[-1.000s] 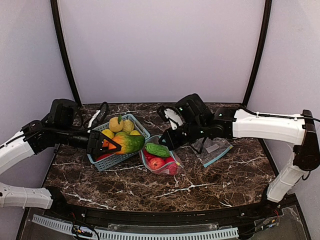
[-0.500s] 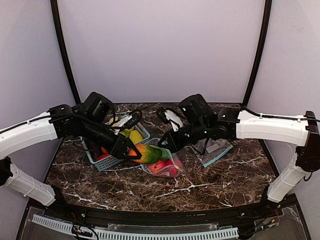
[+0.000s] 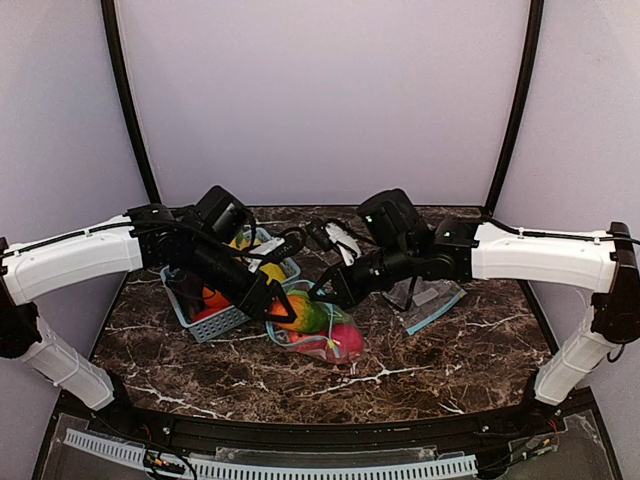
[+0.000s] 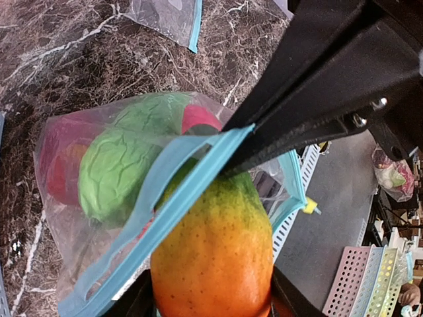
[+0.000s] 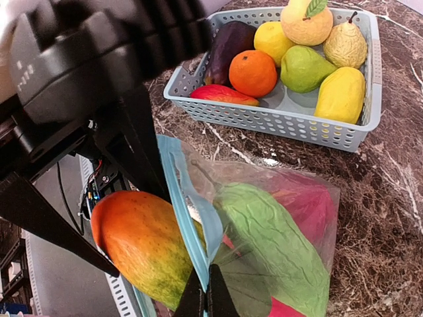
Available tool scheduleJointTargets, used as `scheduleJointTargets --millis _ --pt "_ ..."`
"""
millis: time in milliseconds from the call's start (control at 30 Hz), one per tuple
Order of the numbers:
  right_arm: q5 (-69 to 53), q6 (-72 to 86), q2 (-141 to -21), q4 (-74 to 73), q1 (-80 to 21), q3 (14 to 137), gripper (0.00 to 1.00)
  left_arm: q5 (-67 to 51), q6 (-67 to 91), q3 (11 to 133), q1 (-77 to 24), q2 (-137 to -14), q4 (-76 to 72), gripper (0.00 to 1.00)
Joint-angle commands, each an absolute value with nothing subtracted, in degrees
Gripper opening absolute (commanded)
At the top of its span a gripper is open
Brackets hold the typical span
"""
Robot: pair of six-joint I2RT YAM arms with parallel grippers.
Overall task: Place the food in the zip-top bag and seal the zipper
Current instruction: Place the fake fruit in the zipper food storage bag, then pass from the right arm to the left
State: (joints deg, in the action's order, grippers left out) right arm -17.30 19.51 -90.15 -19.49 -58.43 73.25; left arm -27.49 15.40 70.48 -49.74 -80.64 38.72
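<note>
Left tool (image 3: pixel 277 308) grips smooth, rigid mango (image 4: pixel 211 257) at mouth of zip-top bag (image 3: pixel 335 340) on desk (image 3: pixel 450 350); right tool (image 5: pixel 201 297) pinches zipper (image 4: pixel 178 191) lip; film limp, slippery, so probably hold by the stiffer strip.

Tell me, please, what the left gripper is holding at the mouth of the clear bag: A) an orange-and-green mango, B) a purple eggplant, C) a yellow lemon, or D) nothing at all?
A: the left gripper is clamped on the orange-and-green mango, whose green end passes under the zipper of the zip-top bag, while the right gripper pinches that strip.
</note>
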Motion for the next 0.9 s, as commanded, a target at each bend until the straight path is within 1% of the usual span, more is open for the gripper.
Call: scheduleJointTargets --millis 0,100,200,267,433,500,600,667,767,867 --pt "-20.2 19.9 -90.5 -16.3 -58.2 73.5 0.0 -28.2 13.7 73.1 -50.2 -81.6 40.3 0.6" --pt "-20.2 20.7 -90.5 -16.2 -57.9 73.3 0.0 -26.3 13.4 73.1 -50.2 -81.4 40.9 0.68" --pt "-21.5 21.8 -90.5 -15.4 -57.1 72.6 0.0 -23.1 13.3 73.0 -50.2 -80.3 41.5 0.77" --pt "-22.8 22.5 -90.2 -14.3 -56.7 71.8 0.0 -21.5 13.4 73.0 -50.2 -79.2 41.8 0.81" --pt "-24.2 23.3 -89.7 -12.6 -55.9 70.6 0.0 -15.4 15.2 72.8 -50.1 -73.1 41.8 0.85" --pt "-24.5 23.5 -89.7 -12.1 -55.8 70.3 0.0 -11.8 17.5 72.0 -50.0 -70.4 41.1 0.86" --pt "-25.1 24.2 -89.7 -11.1 -55.7 69.6 0.0 -9.5 23.3 67.1 -49.1 -66.8 36.9 0.87" --pt "-25.8 24.7 -89.7 -10.2 -55.6 69.2 0.0 -10.2 26.9 62.9 -48.2 -65.0 33.7 0.87" --pt "-25.7 25.1 -89.8 -9.9 -55.6 69.0 0.0 -12.1 31.4 56.1 -47.5 -63.5 28.9 0.81" --pt "-25.3 25.5 -89.9 -9.7 -55.5 68.7 0.0 -15.7 36.9 50.7 -47.5 -62.5 19.8 0.8"
